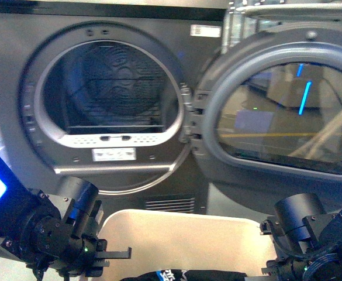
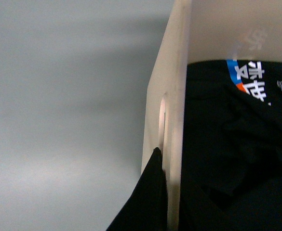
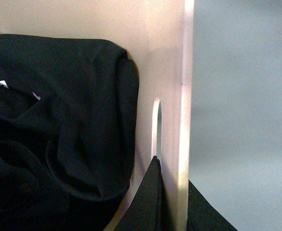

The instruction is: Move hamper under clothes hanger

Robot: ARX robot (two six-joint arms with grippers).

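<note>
The hamper is sitting directly in front of the dryer, below its open door, with black clothes lying inside. The right end effector is pinching the hamper's side wall beside a handle cut-out. The left end effector is pinching the opposite wall.

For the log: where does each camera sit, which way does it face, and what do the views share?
Front: on the body, facing the open dryer; left arm and right arm show low.
Left wrist: on the left arm, looks along the hamper wall, its handle slot and black clothes; one dark finger shows.
Right wrist: same at the hamper's opposite wall; fingers straddle it.
Shared: hamper and black clothes appear in all three.
</note>
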